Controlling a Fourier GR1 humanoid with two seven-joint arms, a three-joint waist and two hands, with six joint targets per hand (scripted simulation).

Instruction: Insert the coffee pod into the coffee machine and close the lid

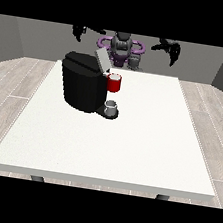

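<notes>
A black coffee machine (82, 86) stands on the white table (128, 146), left of the middle. Its grey lid (101, 59) is tilted up and open. A red pod holder (114, 83) with a pale top sticks out of the machine's right side. Below it a small grey cylinder (112, 107) rests on the machine's dark base plate; whether it is the pod or a cup I cannot tell. Both hands are raised high behind the table, far from the machine. The hand at the view's left (81, 30) and the hand at the view's right (171, 48) hold nothing, fingers spread and relaxed.
The robot's torso (122, 48) with a purple ring sits behind the table's far edge. Wooden floor surrounds the table. White tabletop stretches to the right of the machine and in front of it.
</notes>
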